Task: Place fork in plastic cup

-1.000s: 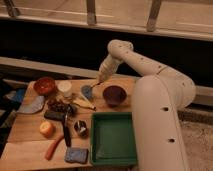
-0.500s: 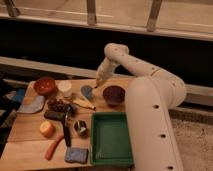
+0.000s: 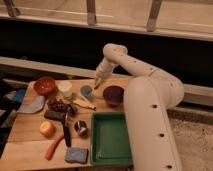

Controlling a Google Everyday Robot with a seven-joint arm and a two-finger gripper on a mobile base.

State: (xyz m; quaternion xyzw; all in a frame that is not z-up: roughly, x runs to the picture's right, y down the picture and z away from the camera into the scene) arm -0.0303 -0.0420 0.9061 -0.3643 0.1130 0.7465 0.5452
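Observation:
My gripper (image 3: 99, 81) hangs at the back of the wooden table, just above and to the right of the plastic cup (image 3: 87, 92), a small blue-grey rounded cup. It is shut on the fork (image 3: 96, 86), a thin dark piece that points down from the fingertips toward the cup's right rim. The fork's tip is at about the height of the rim, and I cannot tell whether it touches. The dark purple bowl (image 3: 114, 95) stands to the right of the cup, below my forearm.
Also on the table are a red bowl (image 3: 45, 85), a white cup (image 3: 65, 89), a grey cloth (image 3: 32, 105), a black-handled tool (image 3: 66, 131), a metal cup (image 3: 81, 128), an orange fruit (image 3: 47, 129), a carrot (image 3: 54, 147), a blue sponge (image 3: 76, 155) and a green tray (image 3: 111, 137). A dark wall is behind the table.
The gripper with the fork has come down a little and moved slightly left, closer to the blue-grey cup. The things on the table have not moved.

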